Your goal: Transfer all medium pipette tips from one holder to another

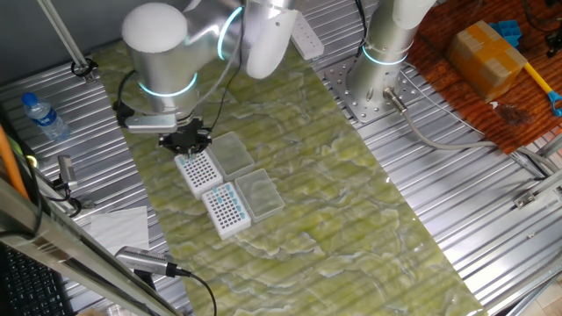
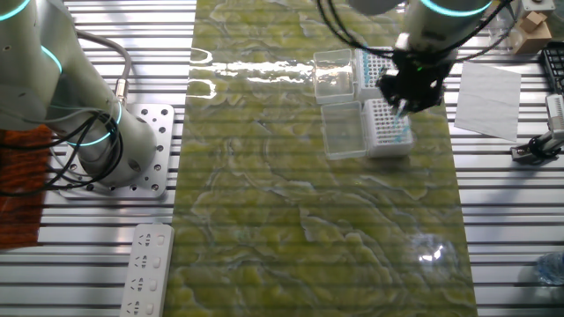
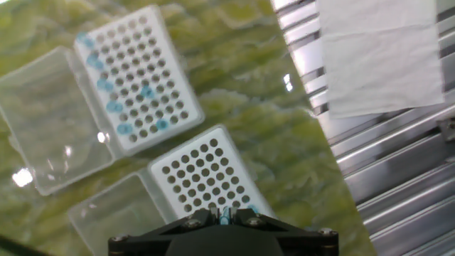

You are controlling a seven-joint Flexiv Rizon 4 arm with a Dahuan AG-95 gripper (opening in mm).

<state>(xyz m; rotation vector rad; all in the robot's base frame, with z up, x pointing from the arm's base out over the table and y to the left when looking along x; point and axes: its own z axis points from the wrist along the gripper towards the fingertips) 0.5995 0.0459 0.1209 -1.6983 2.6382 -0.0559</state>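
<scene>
Two white pipette-tip holders on the green patterned mat (image 1: 351, 202) covering the table (image 1: 474, 228), each with a clear hinged lid lying open beside it.

Holder A (image 3: 138, 78), hand view, upper left: grid of dark holes, mostly bare. The medium pipette tips (image 3: 106, 85) with light-blue tops sit along its left edge, with a few more scattered in the inner rows and near the lower edge. Its clear lid (image 3: 46, 121) lies flat to its left.

Holder B (image 3: 206, 178), hand view, lower centre: the holes in view are dark and bare except for a light-blue-topped tip at the near right corner, beside the gripper; its nearer end is hidden behind the gripper. Its lid (image 3: 114, 213) lies to its left.

Gripper (image 3: 225, 215): black, directly above the near end of holder B. Fingers drawn close together, pinching a single light-blue-topped tip (image 3: 225, 213) between them.

In one fixed view the holders stand end to end, the gripper (image 1: 186, 140) at the far one.

Other items: white paper sheet (image 3: 384, 57) on the ribbed metal to the right; water bottle (image 1: 42, 116); white power strip (image 2: 145, 269); a second arm's base (image 1: 382, 75).
</scene>
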